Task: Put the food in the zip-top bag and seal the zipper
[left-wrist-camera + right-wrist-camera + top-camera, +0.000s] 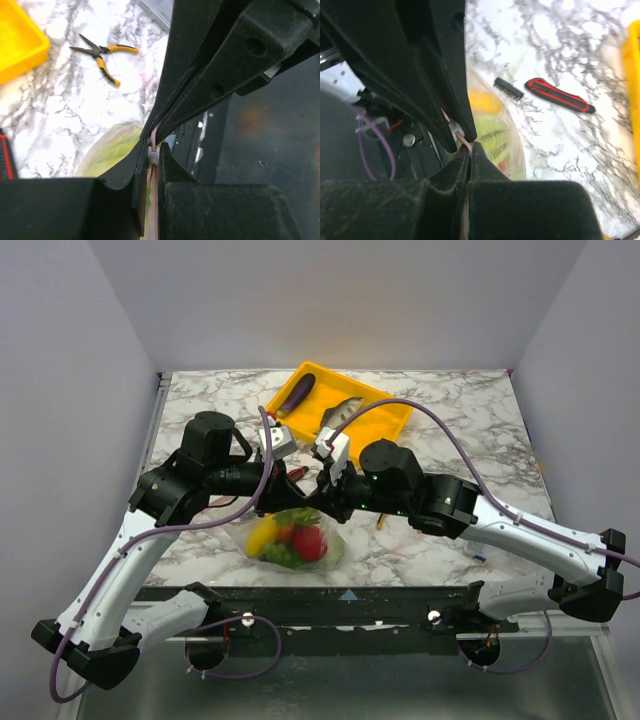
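Observation:
The clear zip-top bag (295, 538) hangs near the table's front edge with a yellow squash (262, 534), a red tomato (308, 542) and green lettuce (280, 555) inside. My left gripper (283, 502) and right gripper (318, 500) meet tip to tip above it, both shut on the pinkish zipper strip (153, 150) at the bag's mouth. The strip also shows between the right fingers (465, 142). A purple eggplant (296, 393) and a grey fish (340, 412) lie in the yellow tray (385, 420).
Yellow-handled pliers (102, 56) lie on the marble. A red-and-black pocket knife (559, 95) and a small black comb-like part (508, 88) lie beside the bag. The yellow tray stands at the back centre.

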Motion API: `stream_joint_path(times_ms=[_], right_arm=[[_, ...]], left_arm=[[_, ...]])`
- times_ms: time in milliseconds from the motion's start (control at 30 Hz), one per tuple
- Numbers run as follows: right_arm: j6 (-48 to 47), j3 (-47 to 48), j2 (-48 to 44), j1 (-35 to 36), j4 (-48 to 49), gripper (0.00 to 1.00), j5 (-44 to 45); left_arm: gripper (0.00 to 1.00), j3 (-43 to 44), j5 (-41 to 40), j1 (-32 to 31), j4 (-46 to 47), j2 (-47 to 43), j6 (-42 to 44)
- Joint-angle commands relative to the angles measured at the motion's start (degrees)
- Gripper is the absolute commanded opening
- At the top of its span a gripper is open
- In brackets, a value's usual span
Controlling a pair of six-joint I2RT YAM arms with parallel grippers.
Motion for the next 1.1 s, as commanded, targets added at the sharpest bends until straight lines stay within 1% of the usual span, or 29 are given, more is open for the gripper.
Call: stream_joint_path(times_ms=[0,100,267,367,467,600,700,767,800,833,933,1000,1067], right_arm=[[3.45,-4.58,-3.51,-1.11,10.98,0.0,21.99],[2.6,-7.14,-4.16,-1.22,12.76,0.0,26.19],[1.26,-8.56,-3.87,-1.15,13.63,0.0,28.55],[0.92,-9.0,-3.88,-1.18,13.67,0.0,30.62],[0.53,-8.94,-3.59,-1.23,13.07,0.0,32.14],[1.33,-8.58,-3.56,-1.21,11.33,0.0,34.39],[1.72,-9.21,-4.15,-1.37,11.2,0.0,34.64],[1.7,-9.37,-4.44,-1.36,11.11,0.0,34.21],[1.48,-9.2,-4.33,-1.36,10.7,0.0,32.95],[0.93,-8.13,-3.94,-1.49,9.06,0.0,29.47],[-2.11,-1.08,0.04,-1.49,0.05,0.01,14.11],[-3.45,3.37,2.52,-1.51,-4.57,0.15,5.52],[-7.49,6.69,4.56,-1.49,-9.54,0.33,-3.8]], left_arm=[[0.0,0.78,-2.99,-0.37,-0.75,-0.83,-2.25],[0.0,1.44,-5.19,-0.31,-1.9,0.17,-2.34],[0.0,1.95,-7.45,-0.32,-3.06,0.02,-2.2],[0.0,1.78,-6.91,-0.34,-3.67,-0.55,-1.06],[0.0,2.75,-7.06,-0.29,-6.31,0.42,-0.47],[0.0,1.55,-11.09,-0.33,-7.12,-1.29,-0.74],[0.0,0.17,-12.72,-0.3,-6.76,-3.58,-1.13],[0.0,-0.71,-12.34,-0.32,-5.81,-5.0,-1.09],[0.0,-0.89,-12.32,-0.35,-5.27,-5.55,-1.26],[0.0,-0.85,-11.8,-0.38,-4.95,-5.97,-1.15],[0.0,0.19,-10.09,-0.38,-4.83,-5.81,-0.83],[0.0,0.69,-9.12,-0.38,-4.74,-5.31,-0.64],[0.0,0.78,-8.51,-0.34,-4.28,-5.29,-0.3]])
